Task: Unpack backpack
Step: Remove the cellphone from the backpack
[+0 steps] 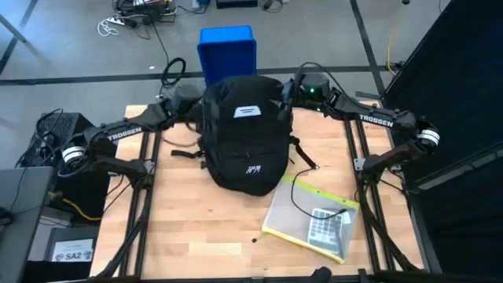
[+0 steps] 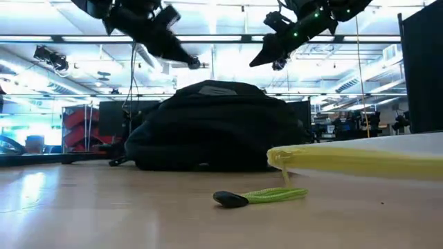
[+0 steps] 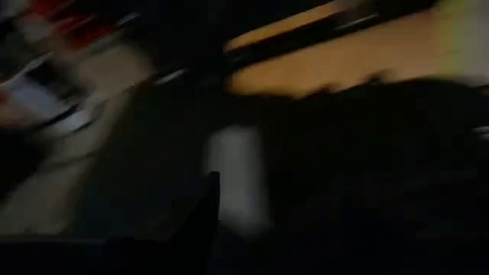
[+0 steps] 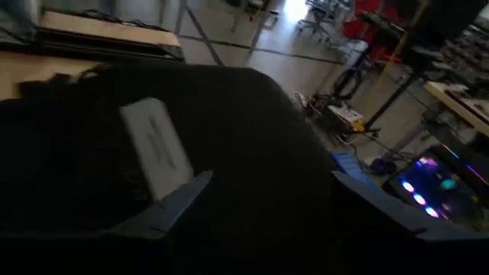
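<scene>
The black backpack point(image 1: 247, 134) lies on its back in the middle of the table, its white label point(image 4: 157, 145) facing up near its far end. My right gripper point(image 4: 271, 202) hangs open above the backpack's far right part point(image 1: 284, 101), clear of the fabric in the low view point(image 2: 266, 61). My left gripper point(image 1: 198, 104) hangs above the backpack's far left side, also clear of it point(image 2: 190, 62). The left wrist view is dark and blurred.
A clear pouch point(image 1: 310, 220) with a yellow-green edge and a calculator inside lies near the front right, its green pull strap point(image 2: 259, 196) on the wood. A blue plastic box point(image 1: 228, 51) stands on the floor beyond the far edge. Bare wood shows at the front left.
</scene>
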`<state>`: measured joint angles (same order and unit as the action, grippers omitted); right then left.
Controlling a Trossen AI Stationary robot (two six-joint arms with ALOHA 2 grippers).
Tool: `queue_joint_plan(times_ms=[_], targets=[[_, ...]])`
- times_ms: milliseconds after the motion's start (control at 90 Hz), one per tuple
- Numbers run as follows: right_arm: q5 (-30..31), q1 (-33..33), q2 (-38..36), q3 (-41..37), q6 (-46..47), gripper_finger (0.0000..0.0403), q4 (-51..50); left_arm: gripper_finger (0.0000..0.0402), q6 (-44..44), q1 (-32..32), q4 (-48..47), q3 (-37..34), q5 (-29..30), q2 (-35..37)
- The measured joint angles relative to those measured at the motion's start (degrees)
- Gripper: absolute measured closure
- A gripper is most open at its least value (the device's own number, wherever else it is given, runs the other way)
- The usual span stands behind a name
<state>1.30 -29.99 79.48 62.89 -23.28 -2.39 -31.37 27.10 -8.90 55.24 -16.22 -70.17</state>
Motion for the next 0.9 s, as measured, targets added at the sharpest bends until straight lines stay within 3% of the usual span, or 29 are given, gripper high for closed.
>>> queue_joint_plan(times_ms=[133,356,900], targets=[[0.1,2.2,0.0,0.0,-1.0,0.0198,0.2,0.0184,0.1,-9.2,-2.7,-0.2,0.9,-0.2],[0.1,4.4,0.0,0.0,-1.4,0.0209,0.6,0.0183,6.2,-20.3,-7.2,-0.2,10.7,-2.9],[1.4,4.5,0.0,0.0,-0.9,0.0171,0.3,0.0182,9.0,-25.7,-7.7,-0.3,19.7,-14.4]])
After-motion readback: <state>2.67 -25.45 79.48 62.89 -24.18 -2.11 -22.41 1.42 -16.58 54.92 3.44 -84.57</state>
